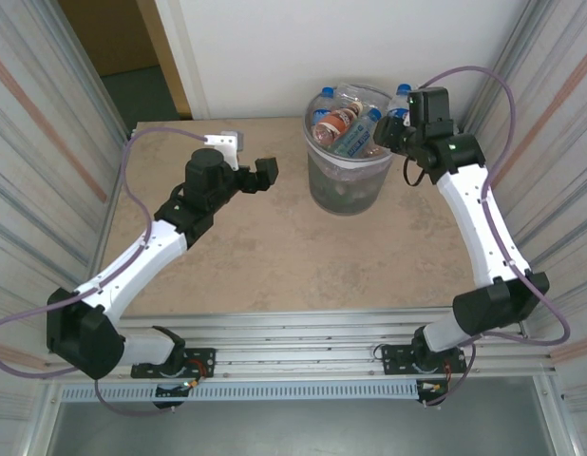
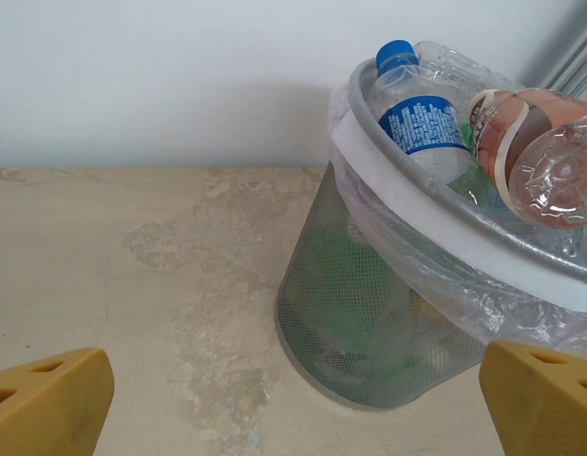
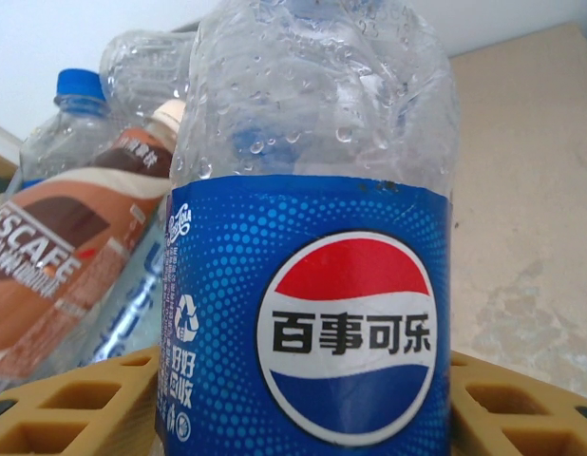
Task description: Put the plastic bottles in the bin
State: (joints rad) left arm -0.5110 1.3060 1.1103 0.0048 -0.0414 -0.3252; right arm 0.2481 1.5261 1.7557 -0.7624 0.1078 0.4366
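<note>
My left gripper (image 1: 265,174) stands wide and empty, facing the tall round grey bin with a clear bag liner (image 1: 350,190). My right gripper (image 3: 303,404) clamps a clear plastic bottle with a blue label (image 3: 308,313), "百事可乐" on the Pepsi roundel, poised at the heaped rim, I judge for release. Beyond, an orange-brown labelled bottle (image 3: 56,266) reads "ESCAFE".

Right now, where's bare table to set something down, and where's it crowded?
Free: the table between the left gripper and the bin, and the wide stretch from the bin to the table's near edge. Crowded: the bin's mouth, heaped with bottles, with the right gripper holding a Pepsi bottle at its rim.
</note>
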